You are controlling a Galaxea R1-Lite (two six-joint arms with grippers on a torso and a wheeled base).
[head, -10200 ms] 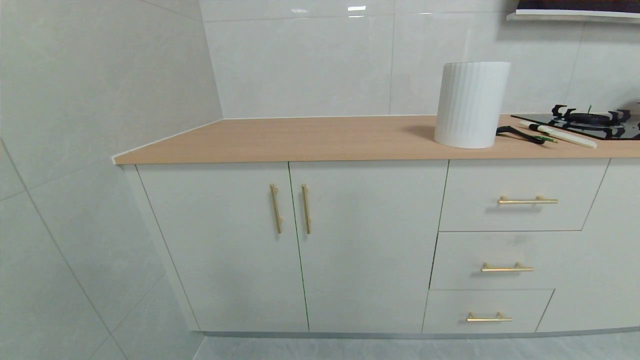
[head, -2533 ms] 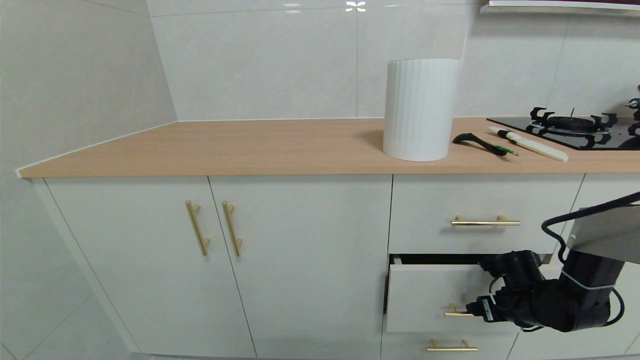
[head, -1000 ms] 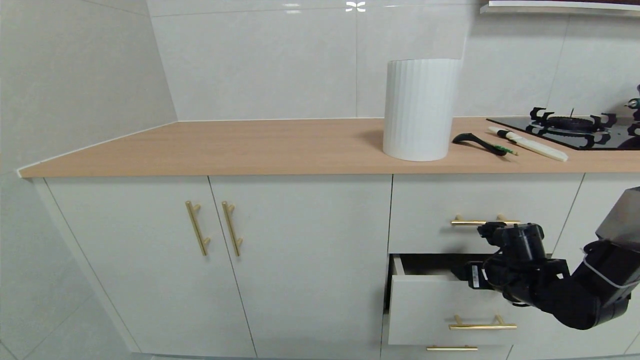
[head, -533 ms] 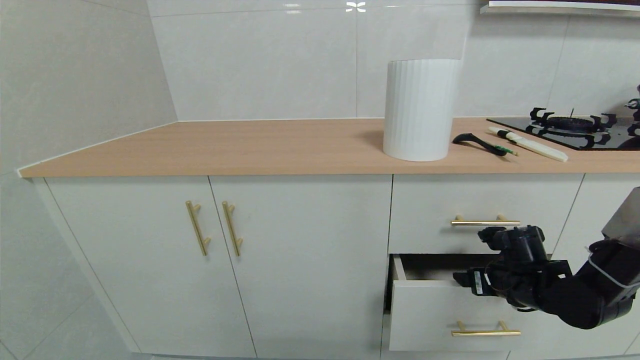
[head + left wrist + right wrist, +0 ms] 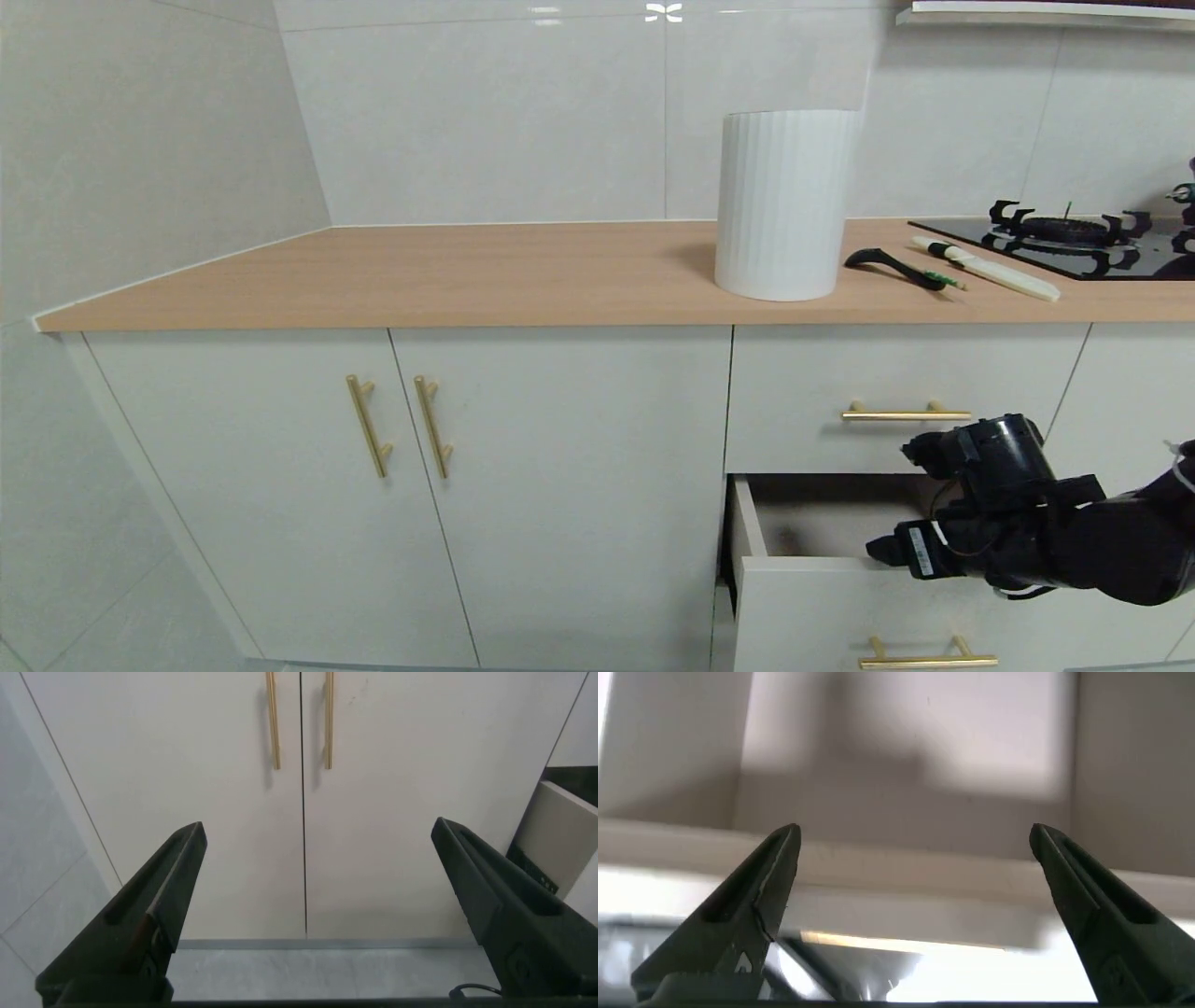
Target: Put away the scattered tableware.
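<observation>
While the right gripper [image 5: 910, 849] sits at the lower right of the head view, its two fingers are spread wide with nothing between them. It is positioned at the top front edge of the open drawer [image 5: 812, 523], and its wrist view looks over that edge into the pale interior of the drawer. The left gripper [image 5: 318, 833] is also spread fully apart and holds nothing; it faces the cabinet doors [image 5: 299, 812], whose two gold handles hang side by side at the centre seam.

Above the open drawer, the top drawer [image 5: 906, 373] is closed. The cabinet doors occupy the lower left and centre of the head view. The countertop [image 5: 467, 271] runs across the middle of the frame.

The scattered tableware lies on the countertop at the right of the frame. A black utensil [image 5: 892, 264] lies just right of a ribbed white container [image 5: 784, 205], which stands upright. A cream utensil [image 5: 994, 268] lies near it, farther right, with a thin green-tipped item between them; its type cannot be determined. Behind these, at the far right edge, is the gas hob [image 5: 1074, 238].
</observation>
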